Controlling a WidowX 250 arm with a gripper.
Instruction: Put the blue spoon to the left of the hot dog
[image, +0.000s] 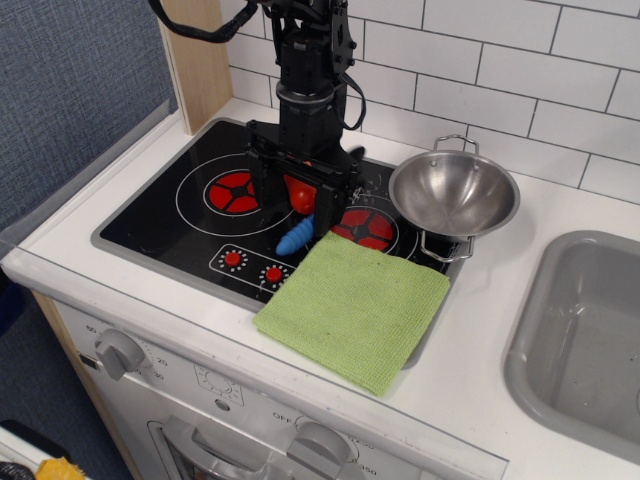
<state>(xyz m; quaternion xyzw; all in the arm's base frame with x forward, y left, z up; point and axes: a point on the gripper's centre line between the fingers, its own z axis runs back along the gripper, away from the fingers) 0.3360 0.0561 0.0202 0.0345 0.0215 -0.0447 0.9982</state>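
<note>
My gripper (296, 221) is down on the black stove top (150, 222), between the two burners, with its fingers spread wide. The lower end of the blue spoon's ribbed handle (293, 240) pokes out between the fingertips; its silver bowl is hidden behind the gripper. A small red-orange piece of the hot dog (299, 193) shows between the fingers just above the spoon; the rest of it is hidden by the gripper. I cannot tell whether the fingers touch either thing.
A steel pot (453, 192) stands right of the gripper at the stove's back right. A green cloth (353, 308) lies over the stove's front right corner. A grey sink (590, 330) is at the far right. A wooden post (195, 60) stands at the back left.
</note>
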